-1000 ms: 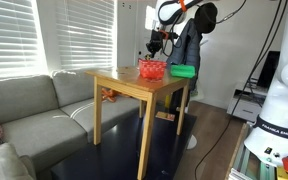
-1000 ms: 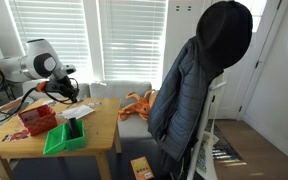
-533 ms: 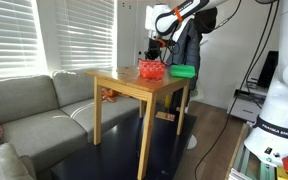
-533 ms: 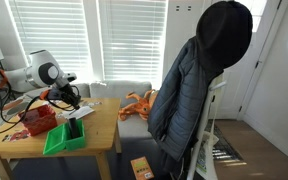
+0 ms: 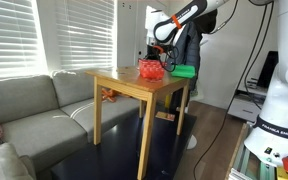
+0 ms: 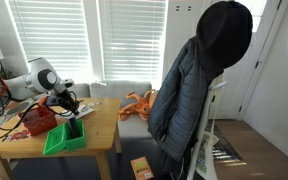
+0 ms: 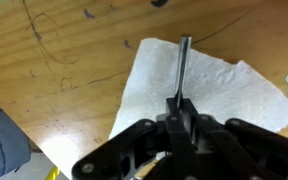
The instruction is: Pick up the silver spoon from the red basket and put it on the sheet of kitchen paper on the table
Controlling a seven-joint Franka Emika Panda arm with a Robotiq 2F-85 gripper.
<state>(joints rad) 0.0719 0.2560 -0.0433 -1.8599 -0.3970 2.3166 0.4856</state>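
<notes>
In the wrist view my gripper (image 7: 180,108) is shut on the silver spoon (image 7: 183,68), whose handle sticks out over the white sheet of kitchen paper (image 7: 206,82) on the wooden table (image 7: 54,70). In both exterior views the gripper (image 5: 154,58) (image 6: 69,103) hangs low over the tabletop next to the red basket (image 5: 150,69) (image 6: 38,119). The paper is hard to make out in the exterior views. Whether the spoon touches the paper I cannot tell.
An open green box (image 6: 64,135) (image 5: 184,71) lies on the table beside the basket. A dark jacket (image 6: 199,90) hangs on a coat stand next to the table. A grey sofa (image 5: 34,110) stands to the side. An orange soft toy (image 6: 139,102) lies behind the table.
The arm has come down toward the table surface, carrying the spoon lower over the kitchen paper.
</notes>
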